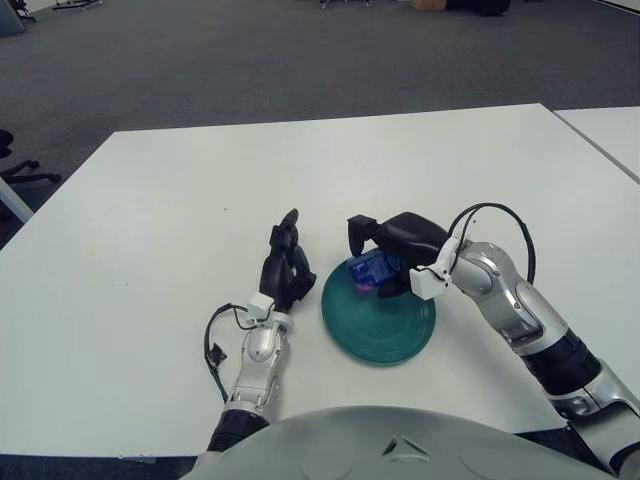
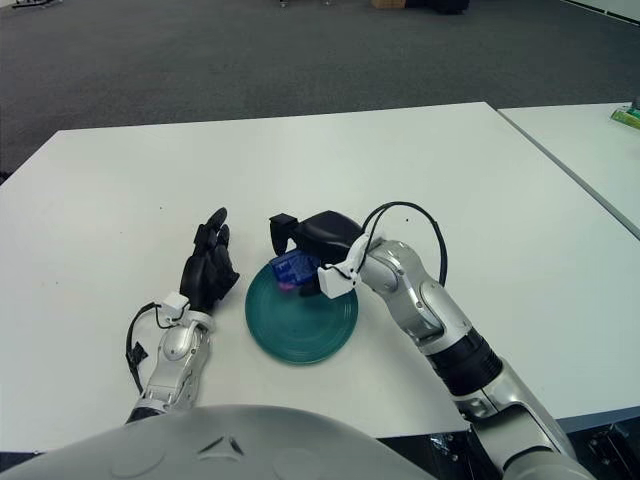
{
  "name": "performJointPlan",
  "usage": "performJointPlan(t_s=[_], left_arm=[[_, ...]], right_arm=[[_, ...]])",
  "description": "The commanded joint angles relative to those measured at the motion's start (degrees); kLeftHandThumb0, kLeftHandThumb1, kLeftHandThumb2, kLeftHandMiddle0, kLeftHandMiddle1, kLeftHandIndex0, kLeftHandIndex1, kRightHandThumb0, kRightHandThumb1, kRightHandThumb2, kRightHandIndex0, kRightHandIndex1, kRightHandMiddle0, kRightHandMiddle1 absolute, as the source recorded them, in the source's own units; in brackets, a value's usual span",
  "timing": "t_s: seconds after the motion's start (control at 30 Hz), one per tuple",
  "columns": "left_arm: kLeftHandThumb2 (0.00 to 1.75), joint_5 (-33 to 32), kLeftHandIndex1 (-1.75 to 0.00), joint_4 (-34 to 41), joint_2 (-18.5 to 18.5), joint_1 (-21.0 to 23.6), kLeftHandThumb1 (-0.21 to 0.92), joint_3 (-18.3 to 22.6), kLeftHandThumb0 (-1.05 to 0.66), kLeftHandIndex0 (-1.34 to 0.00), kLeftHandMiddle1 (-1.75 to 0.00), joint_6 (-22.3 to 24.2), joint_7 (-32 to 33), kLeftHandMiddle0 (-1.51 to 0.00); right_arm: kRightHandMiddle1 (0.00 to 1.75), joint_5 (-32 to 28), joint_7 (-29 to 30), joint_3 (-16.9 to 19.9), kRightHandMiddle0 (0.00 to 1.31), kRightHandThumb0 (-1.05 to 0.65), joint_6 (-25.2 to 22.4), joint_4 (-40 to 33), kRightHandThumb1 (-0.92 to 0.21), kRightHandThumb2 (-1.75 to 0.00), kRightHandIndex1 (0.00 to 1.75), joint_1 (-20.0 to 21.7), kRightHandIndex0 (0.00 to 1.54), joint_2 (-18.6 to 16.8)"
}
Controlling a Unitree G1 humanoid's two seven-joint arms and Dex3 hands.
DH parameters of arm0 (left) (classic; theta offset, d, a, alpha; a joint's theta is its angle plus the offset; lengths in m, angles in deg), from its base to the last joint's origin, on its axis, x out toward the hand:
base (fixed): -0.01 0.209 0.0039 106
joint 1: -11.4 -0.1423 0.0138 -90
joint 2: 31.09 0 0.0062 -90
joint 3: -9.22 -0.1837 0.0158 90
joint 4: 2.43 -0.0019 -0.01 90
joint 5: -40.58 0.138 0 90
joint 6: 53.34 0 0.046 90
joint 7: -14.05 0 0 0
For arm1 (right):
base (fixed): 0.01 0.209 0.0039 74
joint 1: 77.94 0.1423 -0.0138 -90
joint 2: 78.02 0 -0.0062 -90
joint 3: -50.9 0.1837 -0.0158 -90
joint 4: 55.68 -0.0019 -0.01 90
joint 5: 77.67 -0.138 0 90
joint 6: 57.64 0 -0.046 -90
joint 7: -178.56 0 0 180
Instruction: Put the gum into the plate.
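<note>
A dark green round plate [image 1: 385, 325] lies on the white table [image 1: 200, 180] near its front edge. My right hand [image 1: 385, 243] is over the plate's far rim, fingers curled around a blue gum pack [image 1: 371, 269] with a pink edge, held just above the plate's far part. It also shows in the right eye view [image 2: 293, 268]. My left hand [image 1: 285, 262] shows just left of the plate, fingers relaxed and pointing away from me, holding nothing.
A second white table [image 1: 605, 135] stands at the right with a narrow gap between. Grey carpet lies beyond the table's far edge. An office chair base [image 1: 15, 170] shows at the far left.
</note>
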Motion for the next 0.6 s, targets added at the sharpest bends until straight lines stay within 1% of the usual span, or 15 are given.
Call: performJointPlan(t_s=[0.0,0.1,0.3,0.33,0.37,0.4,0.43,0.47,0.5,0.53,0.57], left_arm=[[0.99,-0.69,-0.61,-1.9,-3.48,-2.76,0.92,0.12,-0.85,0.0,-0.02,1.66,0.25,-0.21],[1.0,-0.03,-0.59,-2.12,-3.84,-2.61,0.92,0.06,-0.84,0.0,-0.01,1.39,1.3,-0.2],[1.02,1.16,-0.58,-2.4,-3.93,-2.43,0.92,-0.39,-0.82,0.0,-0.01,0.68,2.62,-0.21],[1.02,1.48,-0.57,-2.47,-3.83,-2.36,0.92,-0.53,-0.82,0.0,-0.01,0.49,2.76,-0.2],[1.02,1.72,-0.55,-2.52,-3.77,-2.33,0.92,-0.64,-0.82,0.0,-0.01,0.36,2.88,-0.2],[1.02,2.02,-0.54,-2.55,-3.63,-2.27,0.92,-0.77,-0.81,0.0,0.0,0.22,2.93,-0.2],[1.02,2.2,-0.54,-2.56,-3.54,-2.24,0.92,-0.85,-0.81,0.0,0.0,0.14,2.96,-0.19],[1.02,2.43,-0.53,-2.52,-3.42,-2.22,0.92,-0.96,-0.81,0.0,0.0,0.06,2.91,-0.19],[1.02,2.61,-0.52,-2.5,-3.36,-2.21,0.92,-1.04,-0.81,0.0,0.0,0.0,2.9,-0.18],[1.02,2.73,-0.51,-2.49,-3.36,-2.21,0.92,-1.06,-0.81,0.0,0.0,-0.04,2.88,-0.18],[1.02,2.82,-0.51,-2.46,-3.35,-2.23,0.92,-1.08,-0.81,0.0,0.0,-0.06,2.83,-0.18]], right_arm=[[1.75,2.37,0.45,-2.26,0.38,-0.4,2.84,3.15,-0.63,-0.92,1.75,0.1,0.99,0.75],[1.75,3.32,0.07,-2.91,0.38,-0.4,4.23,4.0,-0.64,-0.91,1.75,-0.57,0.99,1.52],[1.75,3.5,-3.63,-3.19,0.36,-0.39,4.08,3.62,-0.66,-0.88,1.75,-0.12,0.94,2.53],[1.75,3.99,-5.33,-3.49,0.35,-0.39,3.35,3.25,-0.68,-0.85,1.75,0.26,0.93,2.93],[1.75,4.35,-6.52,-3.67,0.3,-0.38,2.83,2.96,-0.76,-0.73,1.75,0.5,0.82,3.22],[1.75,5.02,-8.49,-3.76,0.27,-0.37,1.86,2.16,-0.82,-0.65,1.75,1.15,0.75,3.61],[1.75,5.45,-9.75,-3.75,0.25,-0.37,1.23,1.57,-0.84,-0.63,1.66,1.57,0.67,3.82],[1.75,6.14,-11.22,-3.68,0.22,-0.36,0.55,0.77,-0.87,-0.59,1.51,2.21,0.57,4.14],[1.52,6.61,-12.26,-3.59,0.14,-0.49,0.08,0.18,-0.89,-0.64,1.33,2.6,0.47,4.34],[1.36,6.89,-12.86,-3.52,0.09,-0.56,-0.2,-0.18,-0.9,-0.67,1.2,2.77,0.41,4.42],[1.31,7.21,-13.29,-3.4,0.07,-0.59,-0.35,-0.57,-0.9,-0.68,1.15,2.81,0.39,4.54]])
